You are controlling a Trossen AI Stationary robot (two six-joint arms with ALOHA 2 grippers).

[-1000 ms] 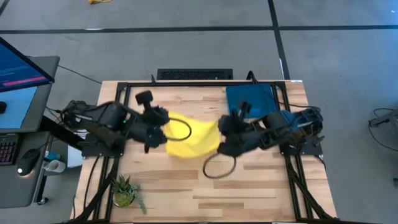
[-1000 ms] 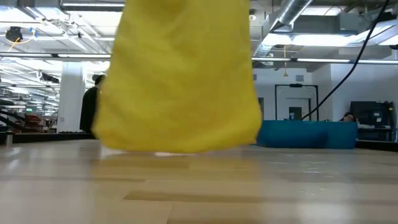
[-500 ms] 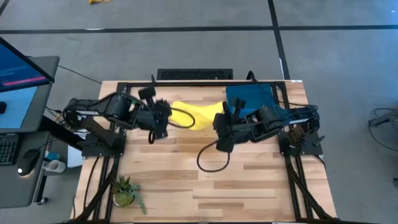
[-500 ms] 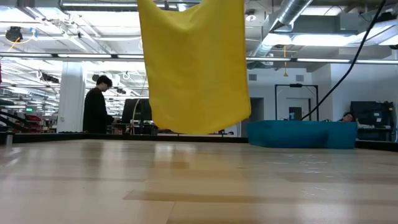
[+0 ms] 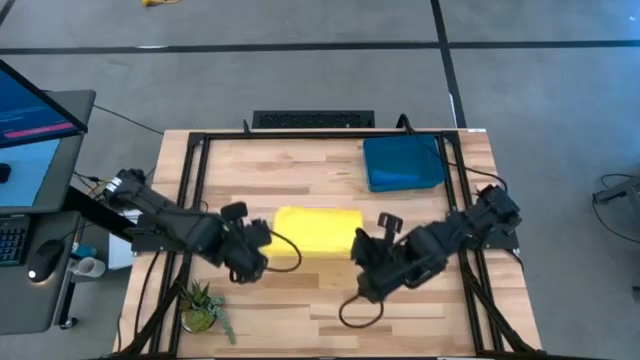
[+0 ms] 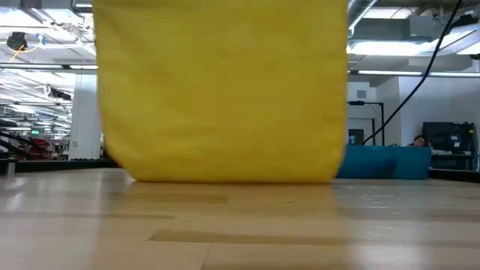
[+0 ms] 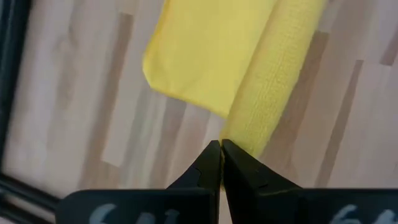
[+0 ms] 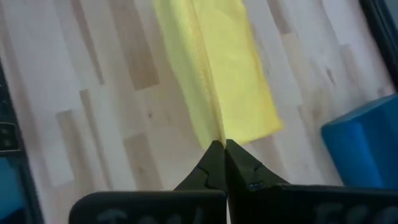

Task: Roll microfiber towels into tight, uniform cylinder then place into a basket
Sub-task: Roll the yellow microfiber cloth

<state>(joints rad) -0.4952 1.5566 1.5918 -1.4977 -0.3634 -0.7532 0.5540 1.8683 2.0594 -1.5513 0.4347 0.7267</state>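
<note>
The yellow towel point(image 5: 318, 230) hangs spread between my two grippers over the table's middle. In the low view point(image 6: 225, 90) it fills the picture as a wide sheet, with its lower edge point(image 6: 225, 178) down at the tabletop. My left gripper point(image 5: 266, 242) is shut on its left upper corner and my right gripper point(image 5: 358, 246) is shut on its right upper corner. The teal-blue basket point(image 5: 403, 163) stands at the far right and also shows in the low view point(image 6: 390, 161). I cannot make out the blue towel apart from the basket. My left gripper pinches the towel's left corner point(image 7: 231, 134) between its two fingertips, pointing down at a slant. A doubled strip of cloth runs away from the fingers and hangs below them. My right gripper pinches the towel's right corner point(image 8: 214, 134) between its two fingertips, pointing down at a slant. The cloth hangs below the fingers, and the top edge between the two grippers is straight.
A small potted plant point(image 5: 200, 305) stands at the table's near left corner. A black cable loop point(image 5: 358, 312) hangs under the right arm. Bare wood lies along the near edge point(image 5: 330, 320). A desk with a monitor point(image 5: 30, 120) stands left of the table.
Both grippers first rose toward the far edge, lifting the towel clear of the table. They then came back toward the near edge and down. The towel now hangs wider and flatter than before, with its lower edge at the tabletop.
</note>
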